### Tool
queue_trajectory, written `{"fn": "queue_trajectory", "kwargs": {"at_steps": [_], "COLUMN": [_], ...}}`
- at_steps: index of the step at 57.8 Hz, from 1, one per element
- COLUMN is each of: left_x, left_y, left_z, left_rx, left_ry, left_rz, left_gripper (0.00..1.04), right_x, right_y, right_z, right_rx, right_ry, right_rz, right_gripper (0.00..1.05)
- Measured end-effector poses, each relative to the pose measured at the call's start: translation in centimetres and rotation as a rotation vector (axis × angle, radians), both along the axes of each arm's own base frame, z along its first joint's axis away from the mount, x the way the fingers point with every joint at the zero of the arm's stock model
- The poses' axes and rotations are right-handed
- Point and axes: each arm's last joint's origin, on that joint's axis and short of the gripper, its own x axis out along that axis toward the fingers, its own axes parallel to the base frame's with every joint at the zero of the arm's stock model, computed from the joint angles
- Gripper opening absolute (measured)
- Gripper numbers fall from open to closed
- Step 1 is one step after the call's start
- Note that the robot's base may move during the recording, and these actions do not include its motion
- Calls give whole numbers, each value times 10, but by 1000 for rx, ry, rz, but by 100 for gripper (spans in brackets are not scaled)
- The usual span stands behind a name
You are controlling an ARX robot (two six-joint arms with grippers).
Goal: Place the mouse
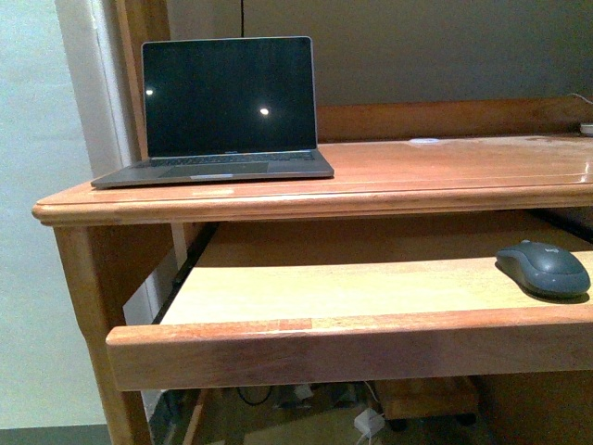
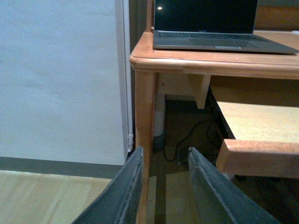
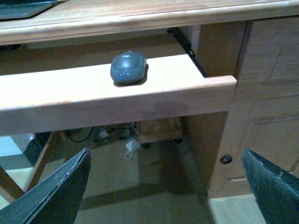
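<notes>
We see the mouse [image 1: 543, 269], a small dark grey oval with a smooth matte shell. It lies flat on the pull-out shelf [image 1: 315, 289] beneath the tabletop [image 1: 445, 165], near the shelf's right end and just behind its reddish front rail. On the left part of the tabletop, well apart from the mouse, an open laptop [image 1: 227, 102] shows a dark screen. Our right hand [image 3: 166, 156] hangs low in front of the shelf, fingers spread wide, holding nothing. Our left hand [image 2: 163, 156] sits low by the desk leg [image 2: 145, 116], fingers parted and empty.
</notes>
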Motion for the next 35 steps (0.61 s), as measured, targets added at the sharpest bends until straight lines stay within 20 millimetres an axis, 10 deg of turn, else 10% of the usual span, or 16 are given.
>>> {"fn": "queue_trajectory", "kwargs": {"at_steps": [6,12,35], "left_x": [-7,-12,-23], "left_y": [6,16,18], "left_z": [-6,-12,-25], "left_rx": [3,7,7], "left_ry": [-4,-2,-10], "left_rz": [11,-4,8], "left_gripper": [4,3,3], "right_x": [37,90,199], "right_y": [10,34,73], "right_z": [45,76,69], "right_rx": [-1,-66,-291], "right_ry": [-116,-132,220], "right_rz": [64,150,240], "right_gripper": [97,97,97]}}
